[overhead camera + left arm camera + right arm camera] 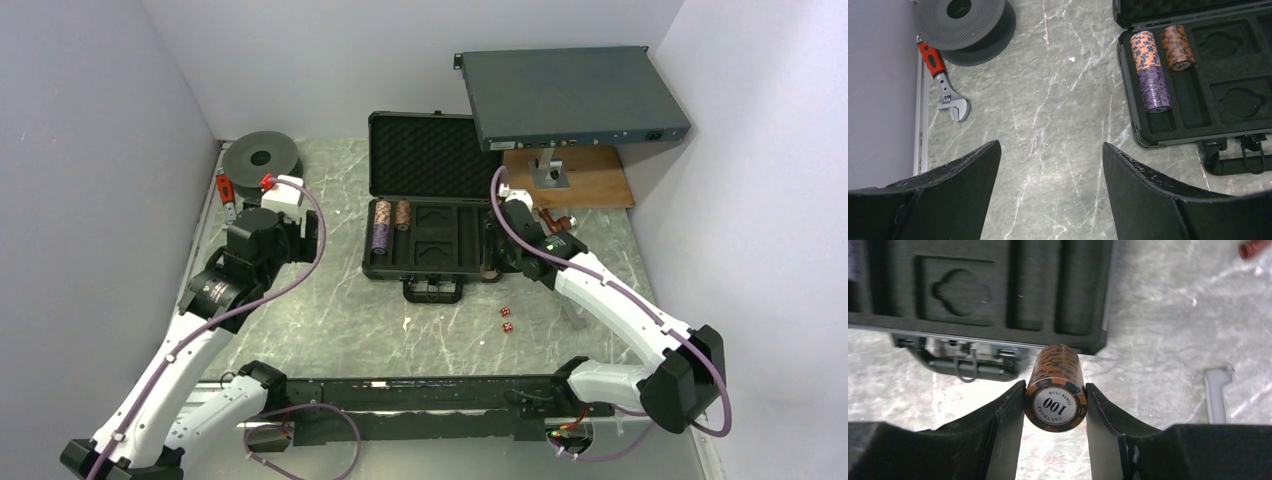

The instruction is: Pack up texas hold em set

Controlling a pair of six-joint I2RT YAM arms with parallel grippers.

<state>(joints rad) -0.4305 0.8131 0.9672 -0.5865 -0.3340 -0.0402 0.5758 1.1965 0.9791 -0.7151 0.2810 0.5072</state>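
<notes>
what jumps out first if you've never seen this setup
The open black briefcase sits mid-table, foam lid up, with brown and purple chip stacks in its left slots. The right arm's jaws are shut on a brown chip stack marked 100 at the case's near right corner. Two red dice lie loose in front of it.

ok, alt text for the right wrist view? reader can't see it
The right gripper is clamped on a brown chip stack held sideways, its end face reading 100. Beyond it lies a corner of the open black case with empty tray slots, its handle at left, all on a marbled grey table.
</notes>
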